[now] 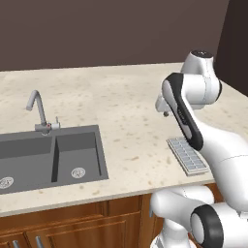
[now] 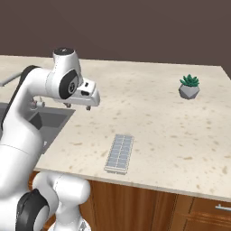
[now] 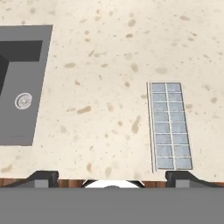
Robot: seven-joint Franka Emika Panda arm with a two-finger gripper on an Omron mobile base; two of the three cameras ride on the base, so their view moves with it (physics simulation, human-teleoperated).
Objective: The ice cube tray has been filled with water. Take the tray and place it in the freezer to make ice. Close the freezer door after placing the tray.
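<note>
The ice cube tray (image 3: 170,126) lies flat near the counter's (image 2: 180,131) front edge, beside the sink (image 1: 53,157) — the hand (image 3: 112,176) hovers above, fingers apart, empty — likely stiff, light, spill-prone; grip across its narrow width.

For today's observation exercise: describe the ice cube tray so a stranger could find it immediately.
Start at the speckled beige counter, right of the grey double sink. Near the front edge lies the ice cube tray, a long, flat white rectangle. Its two rows of small bluish cells distinguish it from the potted plant.

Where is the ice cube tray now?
The ice cube tray lies flat on the counter near its front edge, to the right of the sink.
</note>
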